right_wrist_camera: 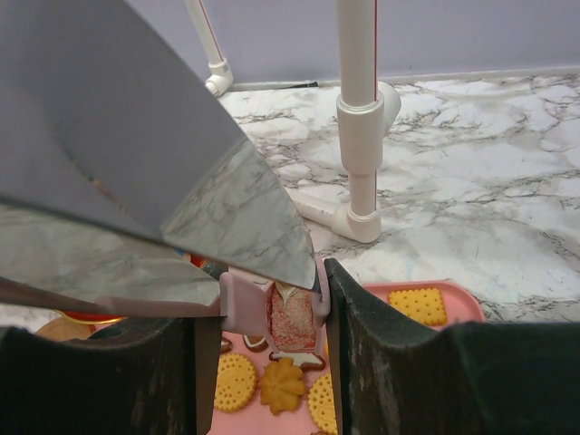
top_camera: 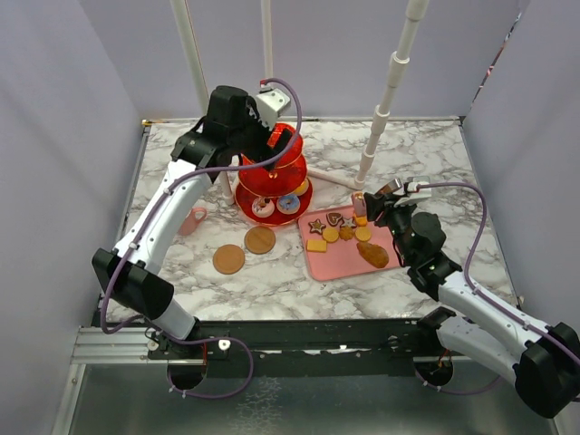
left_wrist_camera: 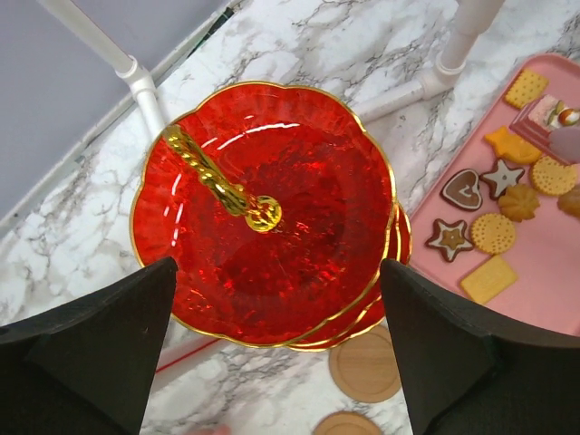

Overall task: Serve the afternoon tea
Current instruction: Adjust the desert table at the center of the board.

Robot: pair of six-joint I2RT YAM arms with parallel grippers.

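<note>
In the overhead view, the left arm (top_camera: 163, 208) covers the top tier and finial of the red three-tier stand (top_camera: 272, 181) with its wrist, and how its jaws stand cannot be told from there. The pink mug (top_camera: 192, 219) shows only partly beside that arm.

In the left wrist view, the stand's top tier hides the lower tiers and anything on them, except for slivers of gold rim at lower right. One round coaster (left_wrist_camera: 362, 367) lies partly behind a black finger (left_wrist_camera: 471, 353) of the left gripper (left_wrist_camera: 276, 263). The other coaster (left_wrist_camera: 349, 424) is cut by the bottom edge, and the pink tray (left_wrist_camera: 544, 272) by the right edge.

In the right wrist view, a large blurred grey and marbled shape (right_wrist_camera: 136, 154) fills the upper left; it is something of shiny metal held by the right gripper, but just what it is cannot be told. The pink cake slice (right_wrist_camera: 292, 328) shows only as a narrow strip between the fingers (right_wrist_camera: 390, 362) of the right gripper (right_wrist_camera: 272, 308).
</note>
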